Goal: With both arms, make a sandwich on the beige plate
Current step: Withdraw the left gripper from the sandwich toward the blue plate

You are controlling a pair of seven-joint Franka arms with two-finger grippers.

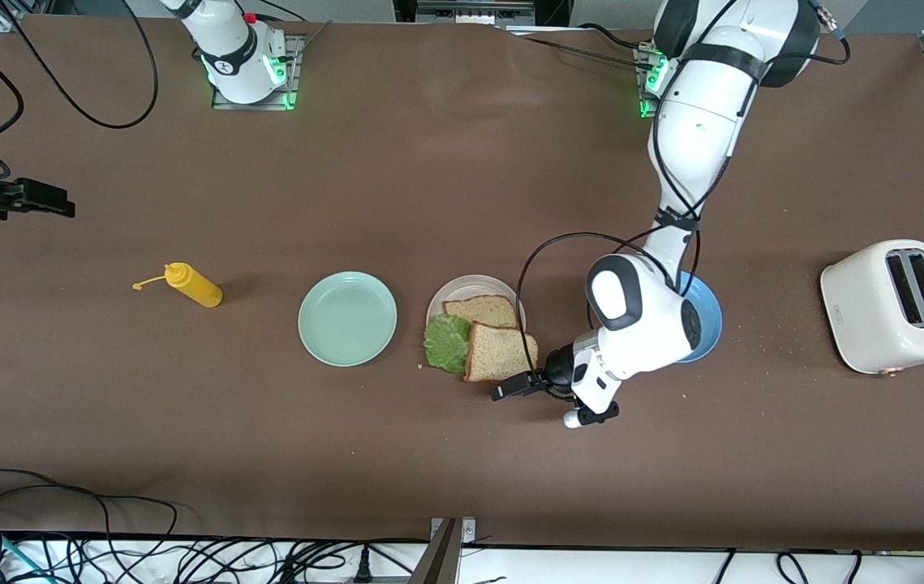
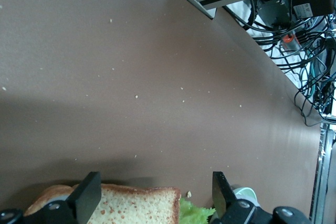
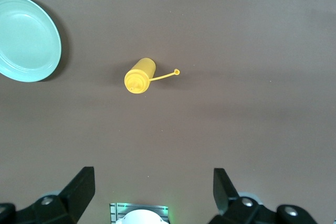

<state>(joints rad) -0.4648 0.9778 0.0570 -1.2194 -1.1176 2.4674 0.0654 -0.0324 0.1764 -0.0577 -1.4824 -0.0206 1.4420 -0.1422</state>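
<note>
The beige plate [image 1: 462, 289] holds one bread slice [image 1: 481, 310]. A second bread slice [image 1: 499, 354] lies over the plate's nearer rim, partly on the green lettuce leaf [image 1: 446, 343]. My left gripper [image 1: 510, 387] is low at that slice's nearer corner and is open. In the left wrist view the slice [image 2: 131, 205] and the lettuce [image 2: 197, 214] show between the spread fingers [image 2: 86, 195] of the left gripper [image 2: 155, 182], ungripped. My right gripper [image 1: 44, 199] waits open, high over the right arm's end of the table, and holds nothing [image 3: 152, 179].
A mint-green plate [image 1: 348, 318] sits beside the beige plate toward the right arm's end, and a yellow squeeze bottle [image 1: 195, 285] lies further that way. A blue plate [image 1: 709, 320] is under the left arm. A white toaster [image 1: 891, 304] stands at the left arm's end.
</note>
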